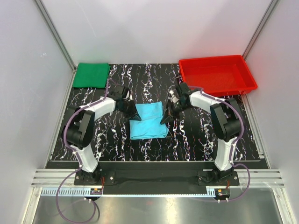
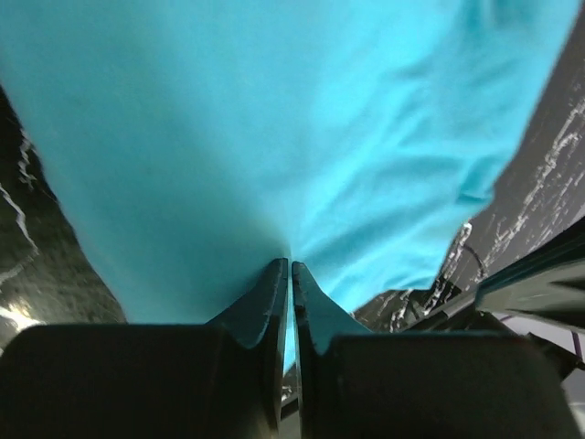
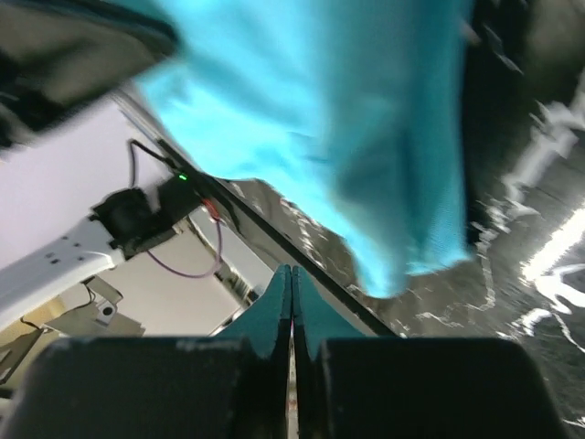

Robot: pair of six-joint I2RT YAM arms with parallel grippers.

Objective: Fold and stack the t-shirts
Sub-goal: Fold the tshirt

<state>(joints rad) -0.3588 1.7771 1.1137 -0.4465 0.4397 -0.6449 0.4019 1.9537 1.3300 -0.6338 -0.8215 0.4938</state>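
Working at the blue shirt's sides for a fold

Marbled black, the desk (image 1: 187, 144) carries everything. At its far right corner sits the red tray (image 1: 210, 59), with nothing showing in it; it seems to have no part in the folding. At the far left corner lies the green shirt (image 1: 91, 74), a flat, neat rectangle. It looks already folded and parked clear of the work, likely as the base of the stack. The blue shirt (image 1: 148, 122) lies at the desk's middle, between the arms, with one layer lapped askew over another, so it probably needs squaring or a further fold before stacking. The left tool (image 2: 290, 263) is at the shirt's left edge, its jaws pinching blue cloth that spreads away from the tips. A grip at the edge would let the arm carry that side over. The right tool (image 3: 292, 270) is at the shirt's right edge, jaws pressed together; whether any cloth is caught between them I cannot tell. Holds on opposite sides would keep a fold square.
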